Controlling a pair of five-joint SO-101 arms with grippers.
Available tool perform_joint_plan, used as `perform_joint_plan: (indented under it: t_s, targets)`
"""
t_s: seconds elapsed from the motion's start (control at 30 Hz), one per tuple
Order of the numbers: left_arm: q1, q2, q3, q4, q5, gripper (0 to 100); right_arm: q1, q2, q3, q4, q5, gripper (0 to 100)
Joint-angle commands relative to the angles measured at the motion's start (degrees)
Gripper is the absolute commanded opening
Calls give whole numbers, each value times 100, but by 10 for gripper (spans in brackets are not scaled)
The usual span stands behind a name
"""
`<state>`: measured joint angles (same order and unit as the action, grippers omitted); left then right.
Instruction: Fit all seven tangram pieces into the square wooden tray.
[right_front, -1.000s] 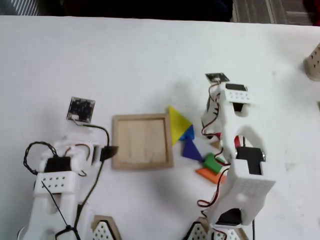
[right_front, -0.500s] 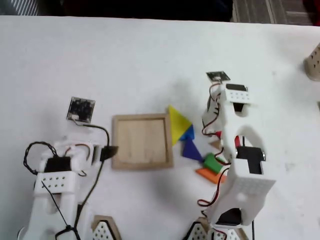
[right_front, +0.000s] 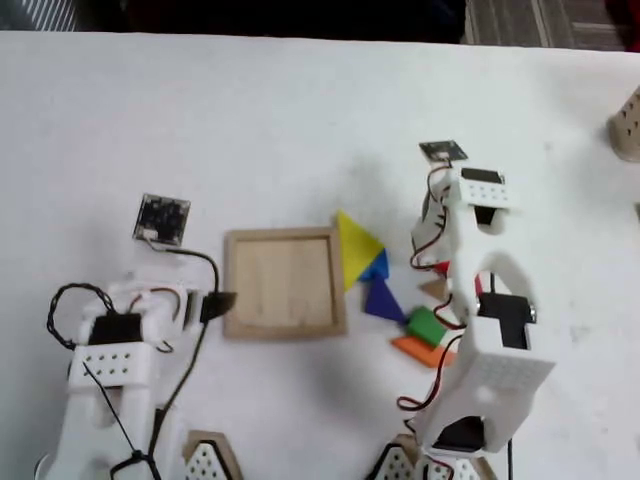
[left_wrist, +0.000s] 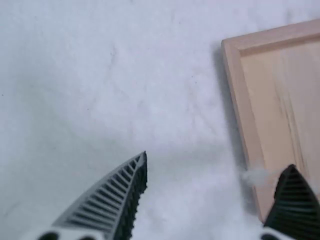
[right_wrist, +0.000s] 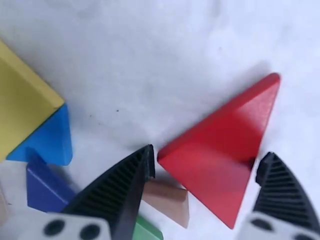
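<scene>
Seven pieces lie on the white table, all outside the square wooden tray. Beside its right rim, the high view shows the yellow triangle, two blue triangles, and green and orange pieces. The right arm hides most of the red triangle there. The right wrist view shows it whole between the wide-spread right gripper, with a small tan triangle against it. The left gripper gapes wide, one finger over the tray's rim.

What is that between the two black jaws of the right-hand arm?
A red triangular tangram piece, lying flat on the white table, as the right wrist view shows.
</scene>
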<state>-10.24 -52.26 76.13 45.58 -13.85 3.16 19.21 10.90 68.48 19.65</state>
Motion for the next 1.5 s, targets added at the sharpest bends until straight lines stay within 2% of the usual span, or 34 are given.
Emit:
perform_joint_plan:
  t_s: [0.0, 0.27, 0.53, 0.93, 1.03, 1.2, 1.3, 1.37, 1.47]
  targets:
    - [40, -31, -44, -53, -53, 388, 40, -48, -114, 189, 97, 308]
    - [40, -31, -44, -53, -53, 388, 57, -48, -105, 207, 70, 298]
    - [40, -31, -44, -53, -53, 388, 57, -40, -105, 180, 53, 150]
    - [40, -31, -44, -53, -53, 388, 66, 84, -149, 198, 18, 149]
    - [40, -31, -44, -53, -53, 388, 57, 57, -211, 277, -255, 190]
    - [57, -31, -44, -53, -53, 388, -66, -347, -510, 892, -791, 353]
    - [57, -31, -44, -53, -53, 388, -171, -822, -484, 945, -1090, 368]
    - [48, -31, -44, -53, -53, 388, -189, -1156, -334, 927, -1327, 339]
    - [48, -31, -44, -53, -53, 388, -127, -1552, -220, 910, -1811, 172]
